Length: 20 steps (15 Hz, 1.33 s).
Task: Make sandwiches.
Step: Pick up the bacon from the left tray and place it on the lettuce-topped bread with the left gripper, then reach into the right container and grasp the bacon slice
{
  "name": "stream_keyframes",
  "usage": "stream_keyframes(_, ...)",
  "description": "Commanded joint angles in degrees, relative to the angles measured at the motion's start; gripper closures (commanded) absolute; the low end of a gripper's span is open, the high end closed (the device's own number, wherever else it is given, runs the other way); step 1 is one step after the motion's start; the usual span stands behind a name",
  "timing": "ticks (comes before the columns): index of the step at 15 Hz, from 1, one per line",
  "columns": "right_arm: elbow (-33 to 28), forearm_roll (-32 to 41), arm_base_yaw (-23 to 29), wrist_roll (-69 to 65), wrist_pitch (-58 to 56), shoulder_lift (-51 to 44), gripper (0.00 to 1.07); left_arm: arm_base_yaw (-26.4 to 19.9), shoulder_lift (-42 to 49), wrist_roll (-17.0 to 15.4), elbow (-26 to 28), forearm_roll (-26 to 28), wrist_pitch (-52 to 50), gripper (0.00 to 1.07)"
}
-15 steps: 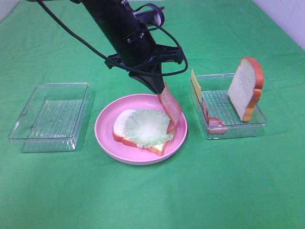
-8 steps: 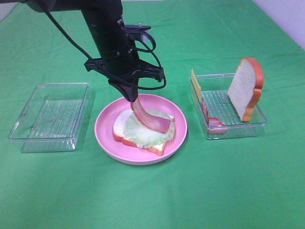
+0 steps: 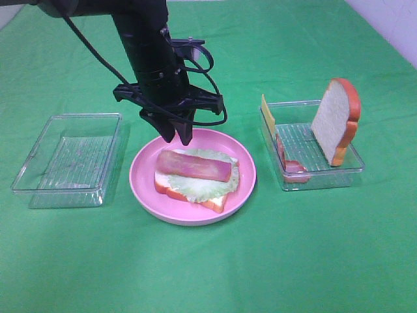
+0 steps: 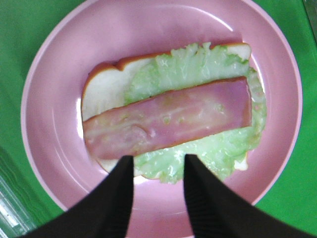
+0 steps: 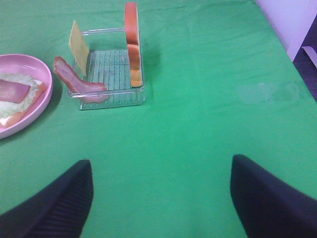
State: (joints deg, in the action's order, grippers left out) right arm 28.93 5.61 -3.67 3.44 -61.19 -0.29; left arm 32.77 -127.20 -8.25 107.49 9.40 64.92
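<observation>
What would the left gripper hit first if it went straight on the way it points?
Probably the rim of the lettuce, right beside the bacon strip; the left gripper hangs above it with jaws apart, though depth is unclear.

All 3 views share the plate [image 3: 142, 181], left wrist closest.

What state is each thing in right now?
Left gripper: open, empty, above round pink plate.
Right gripper: open, empty.
Pink-red bacon strip: flat on pale green lettuce.
Lower white bread slice: flat on plate.
Second white bread slice: upright in clear plastic box.
Yellow cheese slice: upright, same box.
</observation>
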Motion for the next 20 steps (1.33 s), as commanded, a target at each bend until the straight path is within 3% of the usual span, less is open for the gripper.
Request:
stream_keyframes(1,-0.1,0.0,-0.2,0.7,0.5,-0.9,0.34,0.1,1.0,0.2,2.8,-1.3,4.0,0.30)
stream_keyframes(5,-0.1,0.0,-0.2,0.7,0.5,-0.9,0.34,0.1,4.0,-0.4,10.8,-10.1,8.9,0.30)
stream_keyframes(9,-0.1,0.0,-0.2,0.7,0.5,-0.9,0.34,-0.1,11.9,-0.5,10.8,-11.3,8.9,0.30)
stream_keyframes(12,-0.1,0.0,-0.2,0.7,0.5,-0.9,0.34,-0.1,18.7,-0.6,10.5,-8.3,8.9,0.30)
stream_keyframes(15,-0.1,0.0,-0.2,0.7,0.5,-0.9,0.34,-0.1,27.9,-1.3,5.4,-7.9,8.9,0.30)
stream_keyframes(17,-0.1,0.0,-0.2,0.7,0.5,-0.9,0.34,-0.1,37.1,-3.5,-3.2,-8.6,8.9,0.30)
stream_keyframes(20,-0.1,0.0,-0.2,0.7,0.5,-0.9,0.34,-0.1,46.3,-3.7,-13.6,-8.6,8.9,0.30)
